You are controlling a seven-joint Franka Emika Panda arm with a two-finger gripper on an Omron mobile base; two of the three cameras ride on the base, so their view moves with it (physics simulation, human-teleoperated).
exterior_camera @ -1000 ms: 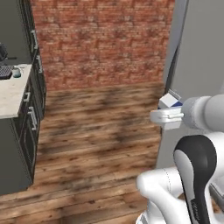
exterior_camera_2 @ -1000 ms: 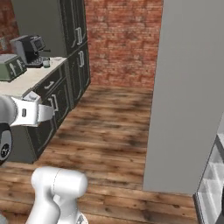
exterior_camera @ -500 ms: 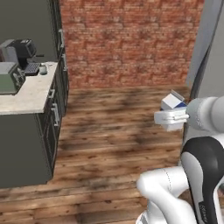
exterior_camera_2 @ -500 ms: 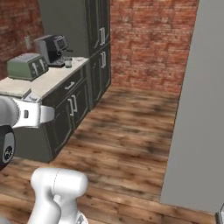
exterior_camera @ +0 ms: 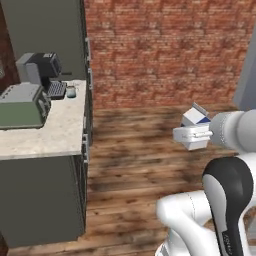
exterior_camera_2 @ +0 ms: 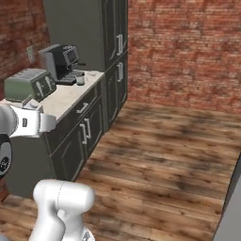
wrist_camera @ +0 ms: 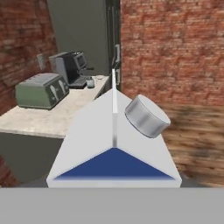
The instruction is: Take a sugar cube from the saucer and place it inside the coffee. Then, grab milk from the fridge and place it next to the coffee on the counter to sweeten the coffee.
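Milk [wrist_camera: 114,144] base cut off below, saucer and sugar cube too small to tell, jaws hidden behind carton.

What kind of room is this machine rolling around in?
Most likely a kitchen: a speckled stone counter over dark cabinets carries an espresso machine and a green toaster, and the robot's gripper holds a milk carton.

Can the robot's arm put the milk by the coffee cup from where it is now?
Probably not yet. The gripper holds the milk out over the wooden floor, and the coffee sits far off at the counter's back end, with nothing between them.
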